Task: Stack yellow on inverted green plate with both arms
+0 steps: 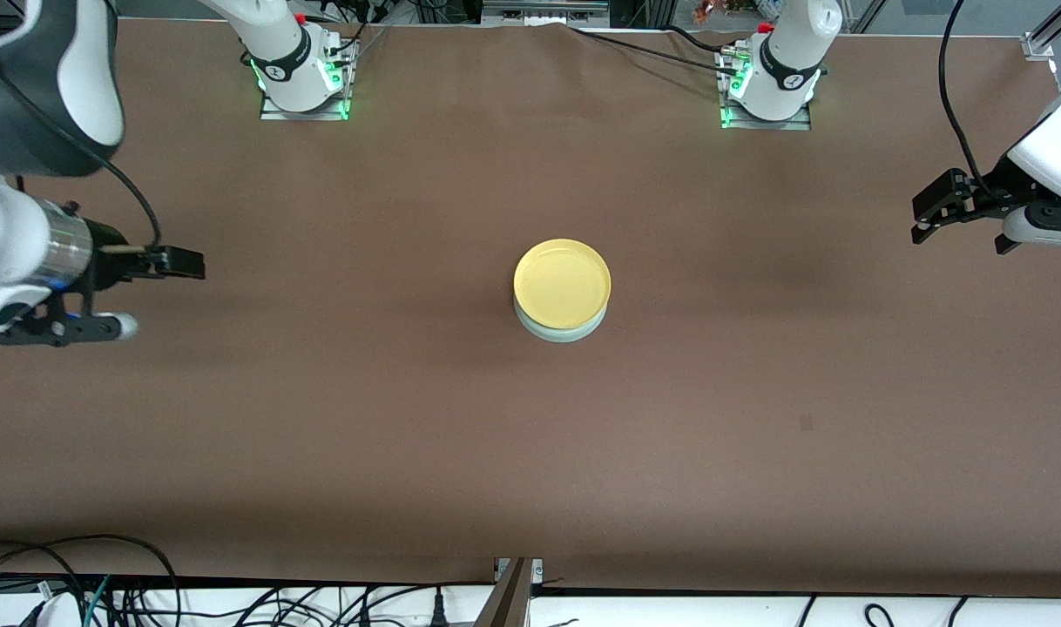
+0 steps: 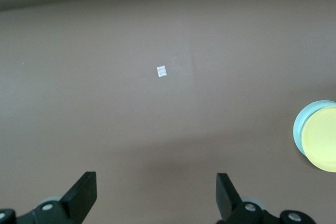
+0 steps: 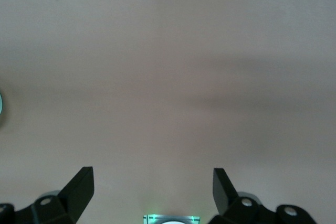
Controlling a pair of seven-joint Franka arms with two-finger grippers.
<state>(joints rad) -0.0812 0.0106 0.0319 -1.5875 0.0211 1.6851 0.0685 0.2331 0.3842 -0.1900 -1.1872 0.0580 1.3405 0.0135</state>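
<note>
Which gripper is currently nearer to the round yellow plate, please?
Left, slightly. The left gripper hangs open toward its table end; the right gripper hangs open toward the other; the round yellow plate lies between.

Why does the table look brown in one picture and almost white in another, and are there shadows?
Front view: the table looks brown, with soft dark shadow bands, one running past the yellow plate on the green plate. Left wrist view: brown too, with a faint shadow near the left end effector. Right wrist view: the table looks washed out and pale above the right end effector.
</note>
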